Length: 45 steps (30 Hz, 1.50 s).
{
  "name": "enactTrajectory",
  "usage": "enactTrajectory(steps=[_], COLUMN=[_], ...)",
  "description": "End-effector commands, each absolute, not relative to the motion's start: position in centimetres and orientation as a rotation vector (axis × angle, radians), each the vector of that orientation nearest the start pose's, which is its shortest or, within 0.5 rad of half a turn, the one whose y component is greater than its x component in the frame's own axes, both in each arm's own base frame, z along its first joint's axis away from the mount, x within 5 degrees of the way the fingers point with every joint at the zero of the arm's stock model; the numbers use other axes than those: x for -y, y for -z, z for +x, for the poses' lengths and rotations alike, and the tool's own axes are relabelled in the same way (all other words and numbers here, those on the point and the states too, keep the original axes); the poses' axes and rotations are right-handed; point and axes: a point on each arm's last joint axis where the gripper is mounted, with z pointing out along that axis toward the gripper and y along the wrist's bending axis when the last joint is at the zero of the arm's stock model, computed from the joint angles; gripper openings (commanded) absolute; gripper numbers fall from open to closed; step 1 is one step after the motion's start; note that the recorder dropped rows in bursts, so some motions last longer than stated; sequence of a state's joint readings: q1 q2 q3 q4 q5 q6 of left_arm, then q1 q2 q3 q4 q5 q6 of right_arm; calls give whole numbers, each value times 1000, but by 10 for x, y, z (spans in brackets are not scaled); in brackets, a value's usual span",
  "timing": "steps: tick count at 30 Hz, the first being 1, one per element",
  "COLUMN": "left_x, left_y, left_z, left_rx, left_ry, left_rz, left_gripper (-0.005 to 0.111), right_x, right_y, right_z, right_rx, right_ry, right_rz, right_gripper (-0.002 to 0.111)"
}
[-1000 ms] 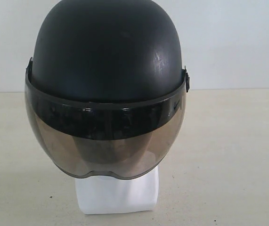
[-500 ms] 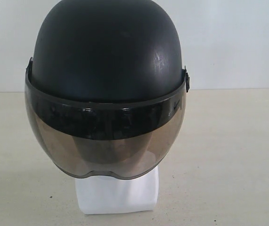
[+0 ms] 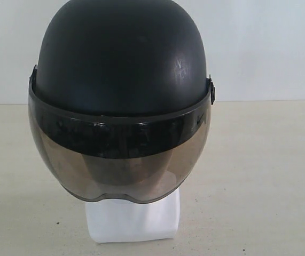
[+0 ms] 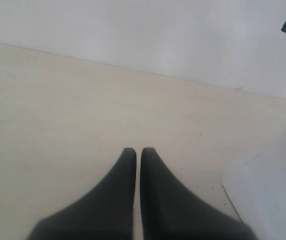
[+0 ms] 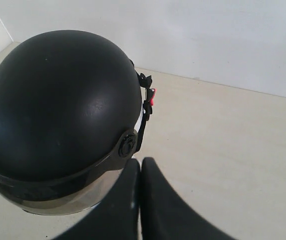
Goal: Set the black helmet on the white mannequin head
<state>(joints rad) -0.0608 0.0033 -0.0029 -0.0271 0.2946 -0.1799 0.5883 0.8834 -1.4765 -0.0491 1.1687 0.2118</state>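
Our left gripper (image 4: 138,150) is pinched together, empty, above the table (image 4: 57,125). In the middle, the black helmet (image 3: 120,58) sits on the white mannequin head (image 3: 133,221). Our right gripper (image 5: 140,161), likewise pinched together, hangs just beside the helmet.

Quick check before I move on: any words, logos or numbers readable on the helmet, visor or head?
None readable.
black helmet: only a pale scuff, no lettering.
visor: tiny dark mark near its side edge, too small to read.
white mannequin head: blank neck base.
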Motion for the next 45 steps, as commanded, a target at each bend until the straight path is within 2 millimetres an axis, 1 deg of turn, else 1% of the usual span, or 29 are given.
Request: enactTrajectory(steps=[1, 4, 6, 8, 10, 11, 15, 22, 24, 25, 26, 27, 29, 33, 39, 41, 45], left_x=[4, 4, 4, 4, 4, 4, 4, 4, 4, 4, 4, 4, 4, 4, 4, 4, 4], left_y=[-186, -186, -186, -186, -186, -186, -186, -186, -186, -186, -186, -186, -186, -186, -186, -186, -186], left_z=[54, 54, 54, 54, 54, 54, 54, 54, 54, 54, 54, 54, 54, 54, 54, 54, 54], left_rx=[-1781, -1781, -1781, -1781, -1781, -1781, -1781, -1781, -1781, -1781, -1781, -1781, -1781, -1781, -1781, -1781, -1781], left_ry=[209, 209, 209, 209, 209, 209, 209, 209, 209, 209, 209, 209, 209, 209, 209, 209, 209], left_rz=[-135, -135, -135, -135, -135, -135, -135, -135, -135, -135, -135, -135, -135, -135, -135, -135, -135], left_gripper=[5, 5, 5, 5, 5, 5, 5, 5, 5, 5, 5, 5, 5, 5, 5, 5, 5], right_x=[-58, -57, -55, -54, -53, -51, -48, -39, -35, -30, -27, -21, -14, -11, -8, -7, -7], right_y=[-499, -501, -502, -503, -501, -497, -465, -389, -368, -349, -340, -325, -307, -289, -254, -236, -211], right_z=[95, 96, 98, 99, 100, 101, 102, 83, 78, 75, 73, 69, 63, 58, 68, 70, 71], right_rx=[-2035, -2011, -2002, -1996, -1982, -1971, -1920, -1833, -1825, -1820, -1808, -1763, -1687, -1634, -1618, -1646, -1717], right_ry=[-419, -418, -407, -435, -469, -477, -526, -574, -564, -534, -513, -474, -426, -392, -333, -316, -306], right_rz=[-392, -381, -352, -304, -261, -236, -165, -68, -39, 5, 35, 91, 166, 180, 180, 180, 188], right_gripper=[0, 0, 0, 0, 0, 0, 0, 0, 0, 0, 0, 0, 0, 0, 0, 0, 0])
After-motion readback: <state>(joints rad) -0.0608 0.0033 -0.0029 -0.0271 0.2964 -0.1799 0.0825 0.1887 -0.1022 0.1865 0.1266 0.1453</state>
